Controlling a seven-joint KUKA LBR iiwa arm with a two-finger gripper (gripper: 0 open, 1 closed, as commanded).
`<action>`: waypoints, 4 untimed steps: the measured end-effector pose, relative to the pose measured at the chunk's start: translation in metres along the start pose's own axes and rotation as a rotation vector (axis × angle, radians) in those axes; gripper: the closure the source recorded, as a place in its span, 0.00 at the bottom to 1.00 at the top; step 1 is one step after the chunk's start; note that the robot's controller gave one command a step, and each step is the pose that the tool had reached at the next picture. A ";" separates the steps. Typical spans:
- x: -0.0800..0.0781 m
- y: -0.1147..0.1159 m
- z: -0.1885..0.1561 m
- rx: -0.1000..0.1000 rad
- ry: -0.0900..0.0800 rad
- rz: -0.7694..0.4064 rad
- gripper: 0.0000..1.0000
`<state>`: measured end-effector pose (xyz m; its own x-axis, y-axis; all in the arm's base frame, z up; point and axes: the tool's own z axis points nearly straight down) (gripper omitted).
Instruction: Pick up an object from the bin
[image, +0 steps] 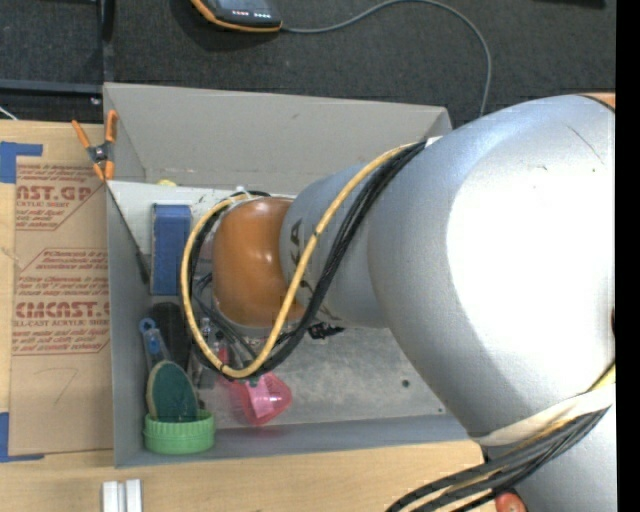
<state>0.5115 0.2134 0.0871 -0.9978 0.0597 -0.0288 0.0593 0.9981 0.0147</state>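
My gripper (213, 346) is low in the left part of the bin, mostly hidden under the arm's orange cover. Just below it, to the right, a pink plastic piece (263, 398) lies near the front wall. On its left are a dark object (170, 328) and a thin blue-handled tool (150, 341). A green round cap with a dark green oval top (177, 417) sits in the front left corner. Behind the gripper a blue rectangular block (170, 246) stands against the left wall.
The big grey arm covers the right and middle of the bin, with yellow and black cables looping round the orange cover. A small yellow thing (165, 183) peeks out at the back left. Bare bin floor lies right of the pink piece.
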 end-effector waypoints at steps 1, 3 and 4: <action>0.000 0.000 0.000 0.000 0.000 0.000 1.00; -0.005 -0.022 0.006 -0.003 0.001 -0.072 1.00; -0.035 -0.066 0.016 -0.001 -0.005 -0.263 1.00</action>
